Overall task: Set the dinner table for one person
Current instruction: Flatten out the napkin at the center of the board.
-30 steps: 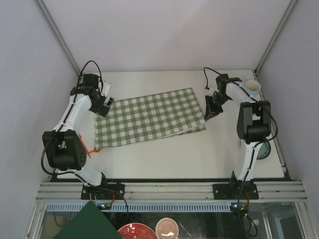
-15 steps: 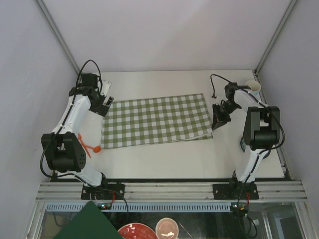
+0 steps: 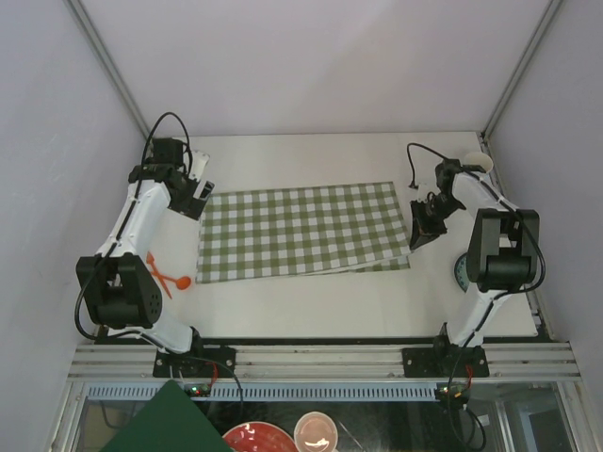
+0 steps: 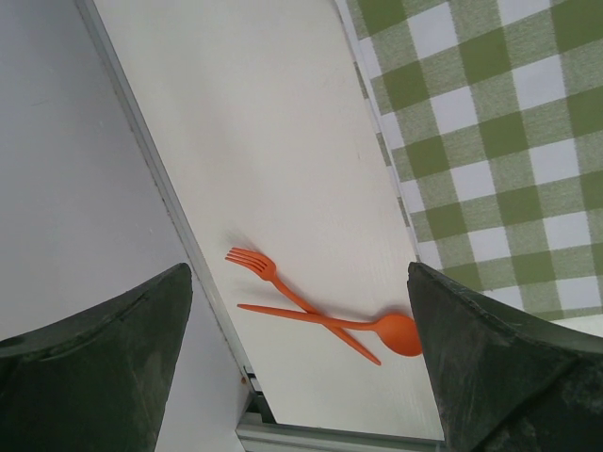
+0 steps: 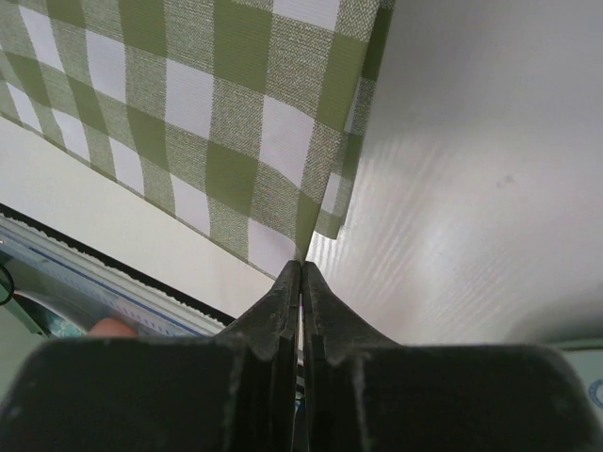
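2 white arms (image 3: 141, 212), black joints (image 3: 118, 292)

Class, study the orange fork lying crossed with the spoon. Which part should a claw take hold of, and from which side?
Grip the fork at its neck, between the tines and where the spoon crosses it. Probably come straight down, jaws across the thin handle: it lies flat on the table, so no side gives purchase.
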